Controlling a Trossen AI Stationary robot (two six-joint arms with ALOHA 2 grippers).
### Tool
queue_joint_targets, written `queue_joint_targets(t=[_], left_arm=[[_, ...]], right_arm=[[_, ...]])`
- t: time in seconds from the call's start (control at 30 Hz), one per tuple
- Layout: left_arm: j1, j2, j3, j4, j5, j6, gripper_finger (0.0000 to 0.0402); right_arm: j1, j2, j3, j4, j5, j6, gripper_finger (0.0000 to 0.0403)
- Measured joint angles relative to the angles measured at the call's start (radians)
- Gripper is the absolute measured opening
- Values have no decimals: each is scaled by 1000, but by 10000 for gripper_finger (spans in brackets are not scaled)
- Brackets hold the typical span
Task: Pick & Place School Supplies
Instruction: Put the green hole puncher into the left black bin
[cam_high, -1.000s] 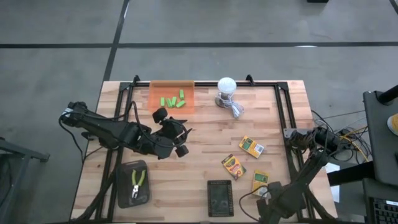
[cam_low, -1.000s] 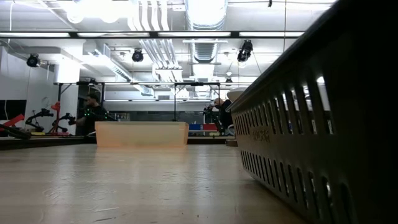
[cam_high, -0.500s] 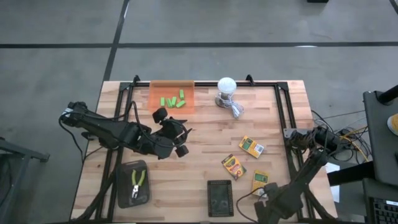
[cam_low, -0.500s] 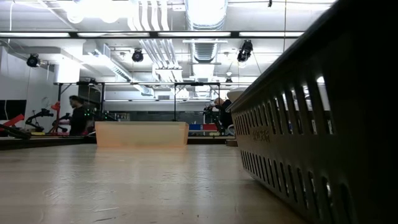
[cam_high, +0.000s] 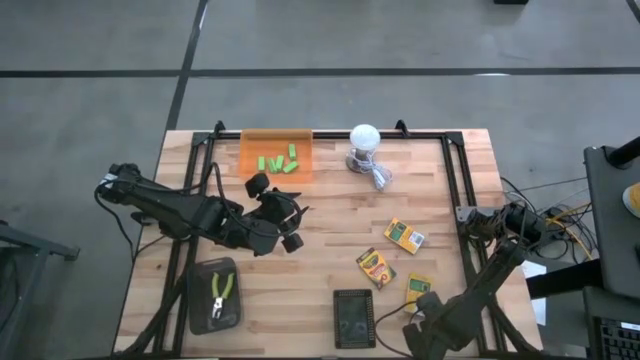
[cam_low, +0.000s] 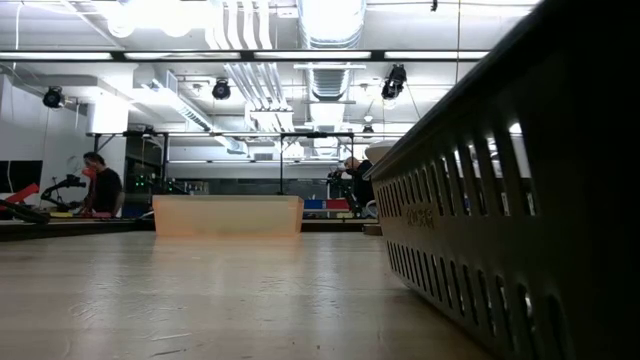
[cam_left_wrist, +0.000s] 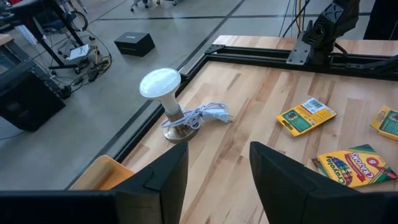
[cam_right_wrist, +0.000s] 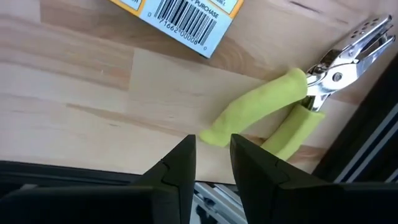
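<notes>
- We see the right tool (cam_right_wrist: 210, 163) low over the near right corner of the counter (cam_high: 330, 215), its two tips a narrow gap apart and pinching nothing, just above the yellow-green-handled plier-like tool (cam_right_wrist: 283, 109).
- That plier-like tool lies flat beside a crayon box (cam_right_wrist: 180, 15), against the counter's dark edge rail.
- We judge it light and stiff, its soft-looking handles offering better hold than the slick metal head.
- We would pinch across one handle near its middle.
- The left tool (cam_left_wrist: 214, 165) hovers mid-counter, spread and empty.
</notes>
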Motion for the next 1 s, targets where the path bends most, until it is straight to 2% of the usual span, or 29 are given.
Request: queue_joint_targets(t=[0.43,0.6,0.83,1.0], left_arm=[[0,0,0,0,0,0,177],[0,0,0,0,0,0,177],[0,0,0,0,0,0,177],[0,0,0,0,0,0,177]], right_arm=[[-8,0,-2,12,-11,-36,99],[-15,0,-2,16,-12,-38,134],[-14,-1,-2,69,51,-89,197],[-14,-1,-3,68,50,-46,216]])
